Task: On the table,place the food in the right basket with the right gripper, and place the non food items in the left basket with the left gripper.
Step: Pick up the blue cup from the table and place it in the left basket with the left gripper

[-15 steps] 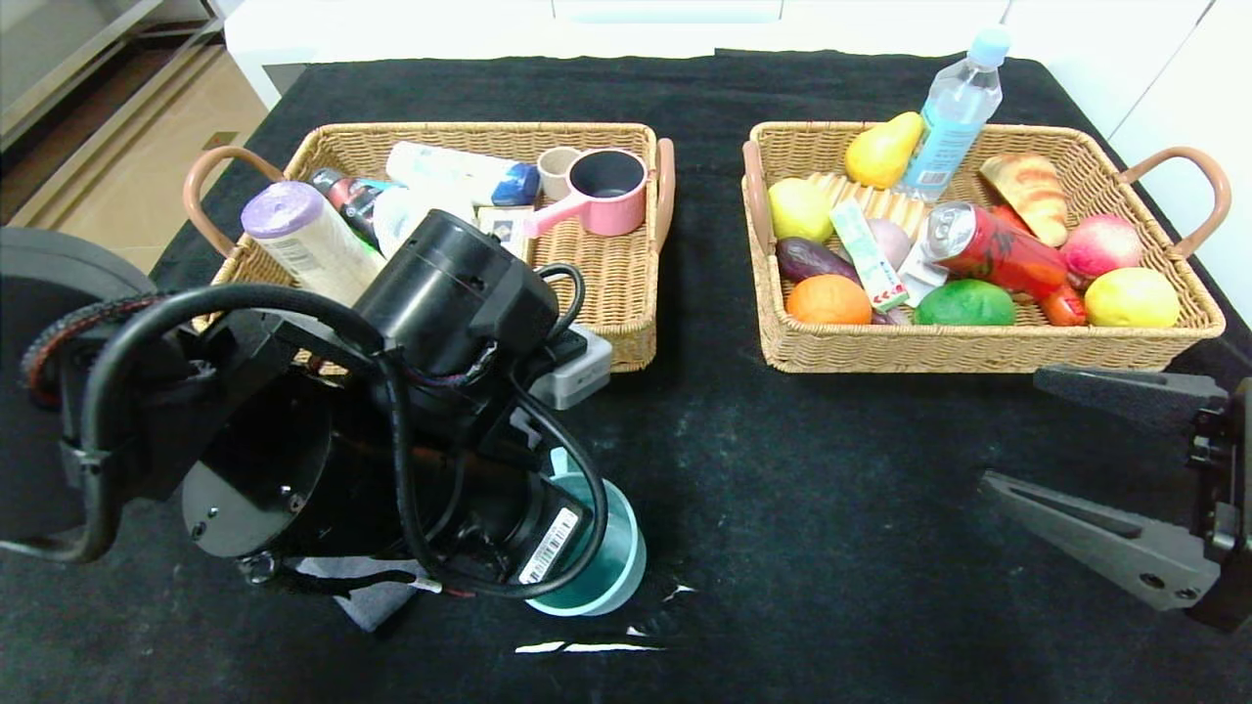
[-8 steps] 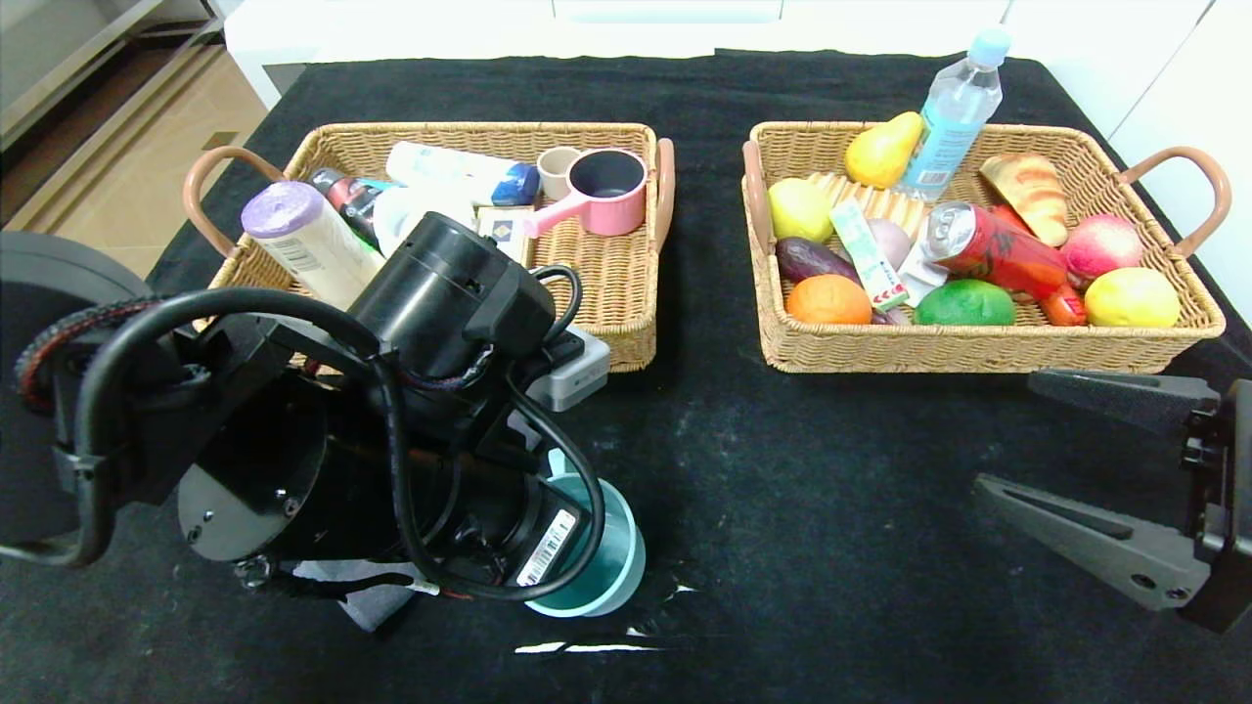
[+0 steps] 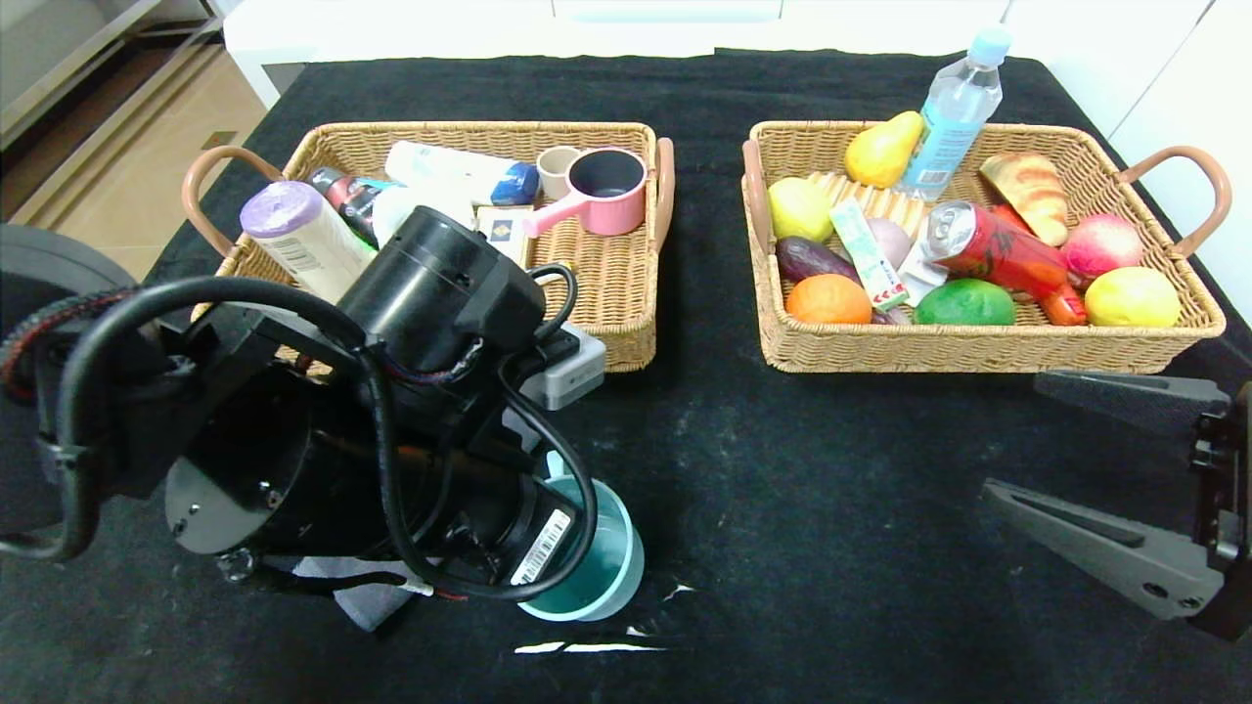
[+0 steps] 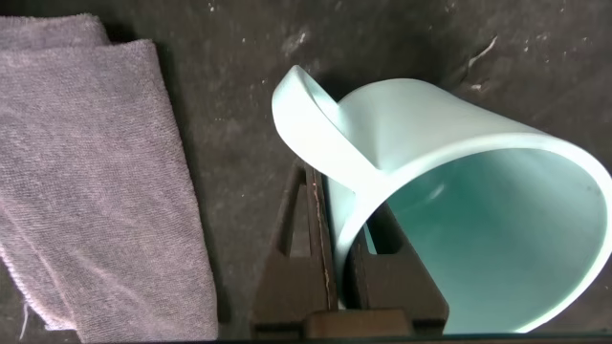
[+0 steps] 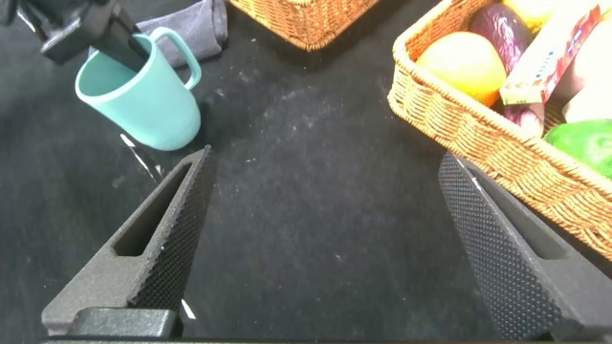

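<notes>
A teal cup [image 3: 599,570] is near the table's front, left of centre, beside a grey cloth [image 3: 364,598]. My left gripper [image 4: 340,222] is shut on the cup's [image 4: 478,229] wall next to the handle, one finger inside and one outside. In the head view the left arm hides its fingers. The cloth [image 4: 91,172] lies flat beside the cup. My right gripper [image 3: 1012,435] is open and empty at the front right, low over bare table. From the right wrist view [image 5: 325,158] the cup [image 5: 143,96] is seen held by the left gripper [image 5: 96,29].
The left basket [image 3: 611,337] holds a purple-capped bottle [image 3: 293,235], a pink cup [image 3: 602,191] and tubes. The right basket [image 3: 978,350] holds fruit, a red can [image 3: 998,249], bread and a water bottle [image 3: 954,112]. White marks [image 3: 587,645] lie on the black cloth near the front.
My left arm has shifted slightly left and away from the front edge, with the teal cup still in its grip. The right gripper has barely moved.
</notes>
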`<state>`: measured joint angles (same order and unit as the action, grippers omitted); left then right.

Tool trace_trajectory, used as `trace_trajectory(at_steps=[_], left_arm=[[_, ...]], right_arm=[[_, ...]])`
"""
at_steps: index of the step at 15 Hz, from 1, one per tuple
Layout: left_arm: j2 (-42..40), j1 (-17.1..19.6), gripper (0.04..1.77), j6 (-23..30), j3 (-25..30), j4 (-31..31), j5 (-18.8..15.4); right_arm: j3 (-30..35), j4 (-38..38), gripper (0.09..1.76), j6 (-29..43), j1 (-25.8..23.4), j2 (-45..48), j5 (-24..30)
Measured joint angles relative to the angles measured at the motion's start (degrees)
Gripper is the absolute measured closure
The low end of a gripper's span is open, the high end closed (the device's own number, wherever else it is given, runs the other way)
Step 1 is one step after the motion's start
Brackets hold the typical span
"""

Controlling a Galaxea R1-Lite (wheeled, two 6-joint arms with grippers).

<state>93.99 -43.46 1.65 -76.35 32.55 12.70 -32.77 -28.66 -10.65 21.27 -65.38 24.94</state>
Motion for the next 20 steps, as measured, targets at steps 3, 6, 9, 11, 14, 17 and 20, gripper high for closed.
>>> trace_trajectory(at_steps=[3, 6, 9, 11, 14, 17, 20], left_arm=[[-1.9, 0.1, 1.63, 0.4, -0.2, -0.2, -0.6], [-4.4, 1.4, 1.63, 1.7, 0.0, -3.8, -2.9], [-6.1, 4.4, 1.63, 1.9, 0.1, -7.9, -4.0], [-6.8, 6.1, 1.63, 3.9, -0.6, -10.5, -4.1], [-7.8, 8.9, 1.63, 5.8, -2.2, -14.2, -4.1], [-7.8, 12.3, 1.63, 6.0, -3.9, -18.6, -3.1], [-6.8, 16.1, 1.63, 5.9, -4.2, -23.3, -3.0]], right_arm=[[0.1, 0.0, 0.15, 0.0, 0.1, 0.1, 0.0], [0.2, 0.0, 0.15, 0.1, 0.1, 0.1, 0.0], [0.2, 0.1, 0.15, 0.0, 0.1, 0.0, 0.0], [0.1, 0.0, 0.15, 0.0, 0.0, 0.0, 0.0], [0.1, 0.0, 0.15, 0.0, 0.0, -0.1, 0.0], [0.2, 0.0, 0.15, 0.0, 0.0, -0.1, 0.0], [0.2, 0.0, 0.15, 0.0, 0.0, -0.3, 0.0]])
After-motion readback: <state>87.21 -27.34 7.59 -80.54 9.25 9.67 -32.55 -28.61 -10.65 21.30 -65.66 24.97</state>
